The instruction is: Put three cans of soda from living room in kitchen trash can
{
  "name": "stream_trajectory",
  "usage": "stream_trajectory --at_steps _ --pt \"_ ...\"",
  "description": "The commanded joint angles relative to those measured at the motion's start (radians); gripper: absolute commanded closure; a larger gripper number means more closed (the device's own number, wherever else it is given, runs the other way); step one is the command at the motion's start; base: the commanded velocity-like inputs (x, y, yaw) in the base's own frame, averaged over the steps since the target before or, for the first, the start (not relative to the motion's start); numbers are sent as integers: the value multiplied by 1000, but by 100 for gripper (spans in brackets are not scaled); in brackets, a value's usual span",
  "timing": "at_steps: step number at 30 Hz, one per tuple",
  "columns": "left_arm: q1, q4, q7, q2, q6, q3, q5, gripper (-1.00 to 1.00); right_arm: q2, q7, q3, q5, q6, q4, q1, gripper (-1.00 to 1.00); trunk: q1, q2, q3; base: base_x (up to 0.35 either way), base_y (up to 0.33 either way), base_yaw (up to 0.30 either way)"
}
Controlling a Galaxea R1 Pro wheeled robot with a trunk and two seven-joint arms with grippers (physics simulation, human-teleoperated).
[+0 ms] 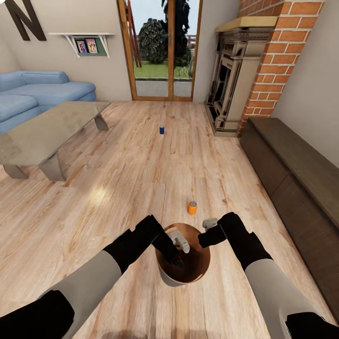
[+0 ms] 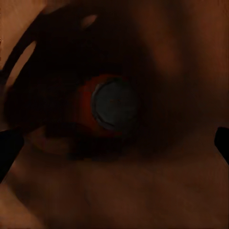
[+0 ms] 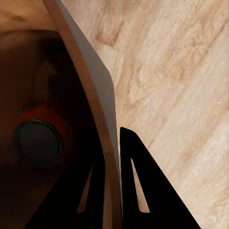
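while the robot stands in the living room, the tash can (image 1: 184,275) is the landmark, sitting on the light wood floor (image 1: 141,179) right between both arms. far beyond the bin to its left lie the blue sofa (image 1: 37,92) and grey low table (image 1: 47,129); to its right runs the dark bench (image 1: 296,179).

the right gripper (image 3: 110,191) pinches the bin's rim, one finger inside the wall and one outside, closed on it, seemingly to carry the bin from can to can. the left gripper (image 2: 114,140) hangs over the bin's mouth, looking straight down; its fingertips (image 2: 8,148) sit wide apart, holding nothing.

one orange can (image 2: 109,109) already lies at the bin's bottom, silver top up. a second orange can (image 1: 192,207) stands on the floor just beyond the bin's rim, likely the next pick. the blue can (image 1: 161,130) stands well beyond that, toward the glass doors (image 1: 162,47).
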State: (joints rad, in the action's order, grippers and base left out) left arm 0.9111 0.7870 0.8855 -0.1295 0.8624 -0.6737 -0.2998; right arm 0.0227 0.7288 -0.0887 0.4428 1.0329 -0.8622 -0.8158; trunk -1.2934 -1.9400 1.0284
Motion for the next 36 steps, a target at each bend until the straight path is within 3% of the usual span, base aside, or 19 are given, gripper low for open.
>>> stream_trajectory --at_steps 1,7,11,13,15,16,17,18,19,20,22,23,24,25,27,29,33,35,36 --pt "0 10 2 4 -12 0 -28 -100 -1 6 -1 -41 14 1 0 100 0 0 0 0 0 0" --pt "0 141 12 13 -8 5 -23 -100 -1 6 0 -41 14 5 0 100 0 0 0 0 0 0" --pt "-1 305 48 23 2 16 -21 -100 -2 6 1 -41 14 6 0 100 0 0 0 0 0 0" --pt "-1 372 67 38 10 39 -20 -100 -2 6 1 -41 14 6 0 100 0 0 0 0 0 0" --pt "-1 472 101 73 27 130 -13 -100 -3 6 1 -42 14 7 0 100 0 0 0 0 0 0" --pt "-1 532 135 97 36 219 -6 -100 -4 6 1 -42 14 7 0 100 0 0 0 0 0 0" --pt "-1 556 156 109 39 270 -3 -100 -6 6 1 -42 14 7 0 100 0 0 0 0 0 0" --pt "-1 590 205 128 44 378 1 -100 -8 6 2 -42 14 7 0 100 0 0 0 0 0 0" --pt "-1 603 231 136 45 435 2 -100 -10 6 2 -42 14 7 0 100 0 0 0 0 0 0" --pt "-1 621 273 155 47 556 0 -100 -13 5 3 -43 14 7 1 100 0 0 0 0 0 0" --pt "-1 633 299 172 44 678 -2 -100 -20 6 5 -43 14 8 1 100 0 0 0 0 0 0" --pt "-2 638 315 187 39 793 -6 -100 -31 6 7 -46 14 8 1 100 0 0 0 0 0 0" --pt "-36 615 298 199 -17 893 -23 -100 -45 6 8 -46 14 7 2 100 0 0 0 0 0 0" --pt "-92 578 249 204 -117 966 -43 -100 -59 3 9 -45 14 6 2 100 0 0 0 0 0 0" --pt "-152 543 173 207 -223 1011 -55 -100 -72 2 9 -44 14 4 3 100 0 0 0 0 0 0" --pt "-296 426 -50 212 -463 1066 -63 -100 -92 0 11 -42 14 1 4 100 0 0 0 0 0 0" --pt "-361 306 -156 214 -630 1081 -66 -100 -112 -4 12 -42 14 0 7 100 0 0 0 0 0 0" --pt "-396 81 -222 220 -837 1090 -69 -100 -154 -4 30 -47 14 -6 12 100 0 0 0 0 0 0" --pt "-399 46 -230 220 -869 1090 -71 -100 -159 -2 43 -48 14 -9 14 100 0 0 0 0 0 0"
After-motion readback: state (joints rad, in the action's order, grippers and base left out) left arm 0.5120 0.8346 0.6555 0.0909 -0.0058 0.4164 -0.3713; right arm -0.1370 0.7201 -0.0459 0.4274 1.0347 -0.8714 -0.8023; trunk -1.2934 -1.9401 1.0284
